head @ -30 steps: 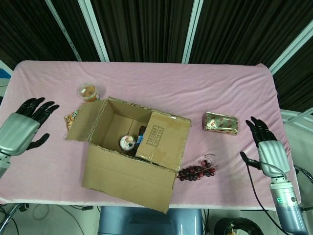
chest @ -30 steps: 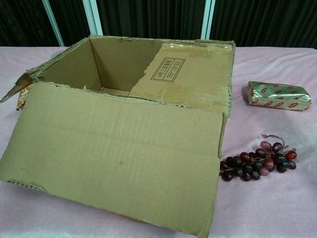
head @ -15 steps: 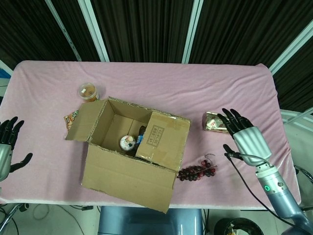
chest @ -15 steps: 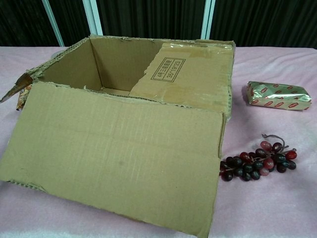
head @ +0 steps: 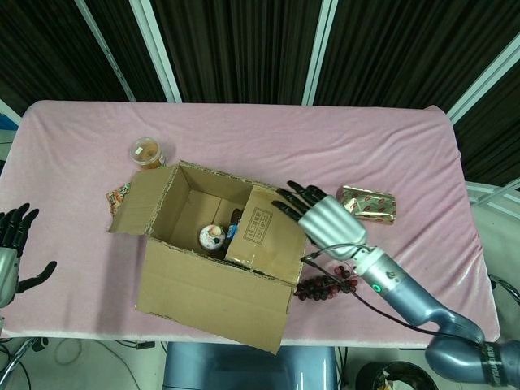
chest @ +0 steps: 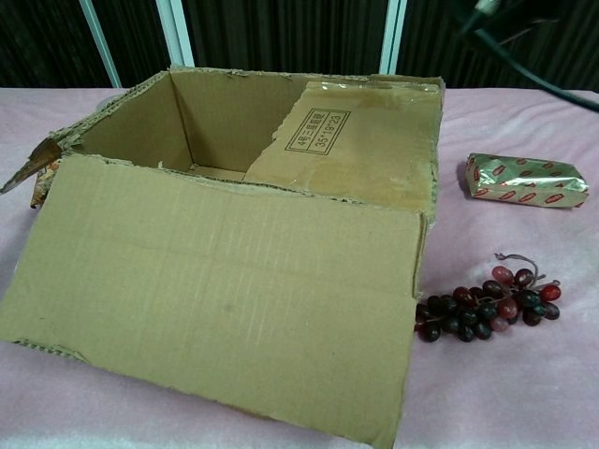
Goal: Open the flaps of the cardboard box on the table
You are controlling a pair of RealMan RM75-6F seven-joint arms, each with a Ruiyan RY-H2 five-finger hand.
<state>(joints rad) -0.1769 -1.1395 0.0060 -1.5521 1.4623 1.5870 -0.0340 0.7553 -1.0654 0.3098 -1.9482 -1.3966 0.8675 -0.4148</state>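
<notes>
1. Head view: the right hand [head: 325, 221], fingers spread and holding nothing, has swung in from the table's right edge to hover over the folded-in flap [head: 270, 231] of the cardboard box [head: 215, 288] at table centre; the left hand [head: 10, 244], fingers spread, has withdrawn to the left edge.
2. Chest view: the box is unchanged, its flap not yet lifted; part of the right hand and its cable show at the top right.

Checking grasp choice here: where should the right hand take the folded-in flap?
Likely the flap's free inner edge over the box opening, reached from above; its other edge is hinged on the right wall. The right hand hovers there, fingers spread.
</notes>
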